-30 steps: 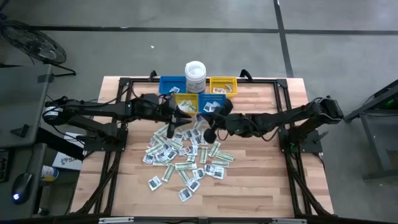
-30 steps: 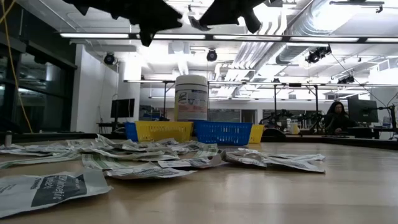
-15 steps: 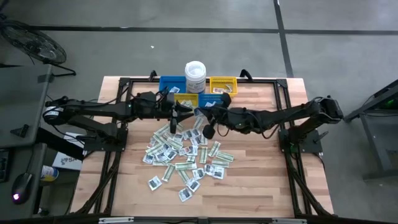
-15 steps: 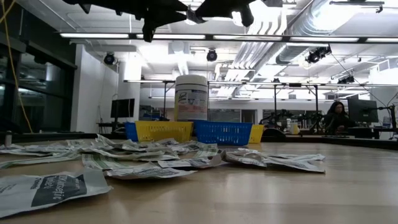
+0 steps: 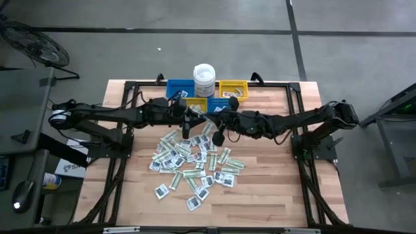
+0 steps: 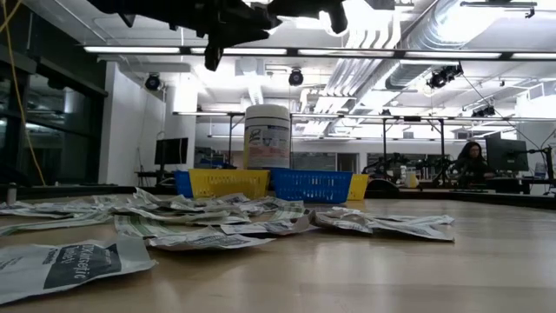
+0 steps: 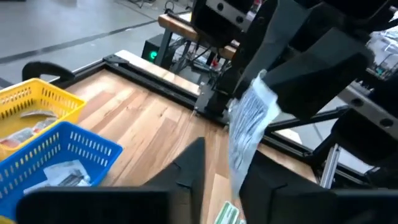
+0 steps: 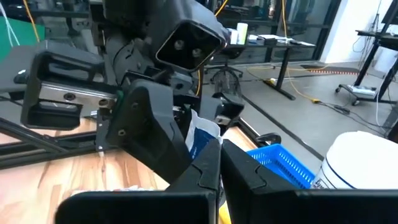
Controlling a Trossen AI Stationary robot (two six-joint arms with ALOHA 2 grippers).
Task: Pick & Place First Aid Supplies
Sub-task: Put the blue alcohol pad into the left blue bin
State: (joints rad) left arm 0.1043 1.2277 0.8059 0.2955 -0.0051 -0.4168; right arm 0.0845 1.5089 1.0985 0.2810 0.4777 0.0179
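The bench is a wooden slab inside a black frame. The left arm reaches in from the left edge and the right arm from the right edge. They meet above the middle of the bench, nearer the far edge.

A white tub stands at the middle of the far edge, between a blue bin and a yellow bin. Just in front of it are a second yellow bin and a second blue bin, both with a few packets inside.

The supplies lie in a loose pile across the middle of the bench. They are white squares and green-and-white strips, and some overlap. A few stragglers lie towards the near edge.

The right hand is closed on one white printed packet and holds it on edge in the air, over the strip of bench between the front bins and the pile. The left hand faces it close up, with the lower part of the packet reaching into it. The left hand has not yet closed on the packet.

Beyond the bench, a person sits at a desk in the room.
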